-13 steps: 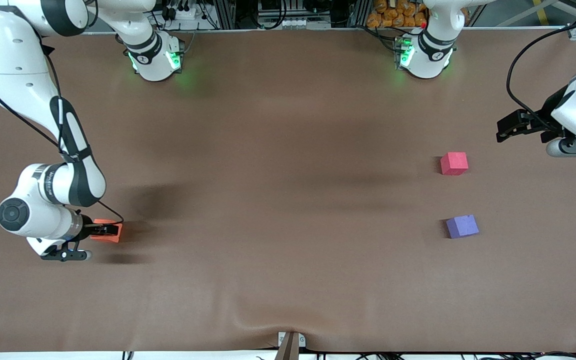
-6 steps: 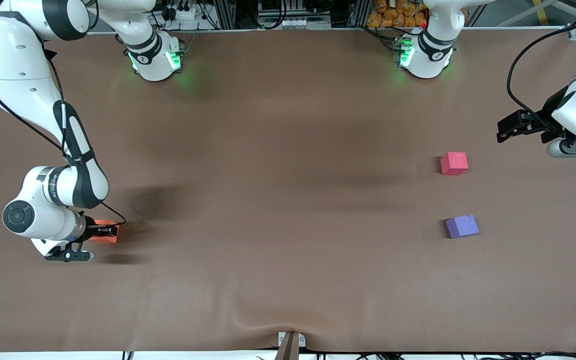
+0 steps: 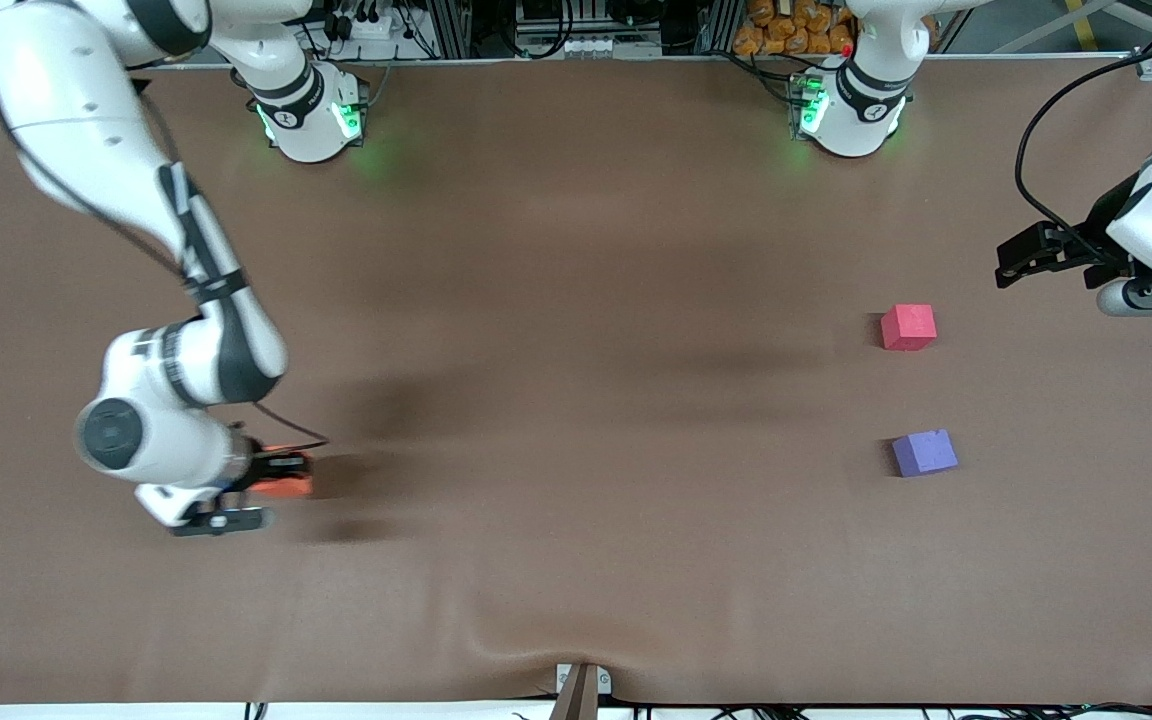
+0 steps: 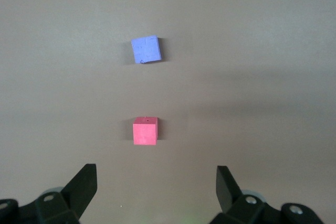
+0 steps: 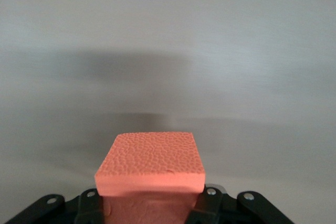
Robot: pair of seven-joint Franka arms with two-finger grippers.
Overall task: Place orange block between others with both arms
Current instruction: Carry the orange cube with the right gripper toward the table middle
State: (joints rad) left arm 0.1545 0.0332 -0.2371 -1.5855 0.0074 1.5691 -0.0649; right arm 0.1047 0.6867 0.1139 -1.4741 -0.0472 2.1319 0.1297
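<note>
Right gripper is clamped on the orange block over the right arm's end of the table. Left gripper waits with fingers spread near the red-pink cube and purple-blue cube. I judge a level carry toward mid-table best, keeping the block square for a handover.

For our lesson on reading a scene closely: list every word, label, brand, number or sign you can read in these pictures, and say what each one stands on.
None can be read.
Dark lettering on the right arm's wrist: too blurred to read.
Round marks on both lit arm bases: too small to read.
Orange block, red-pink block, purple-blue block: no text.
</note>
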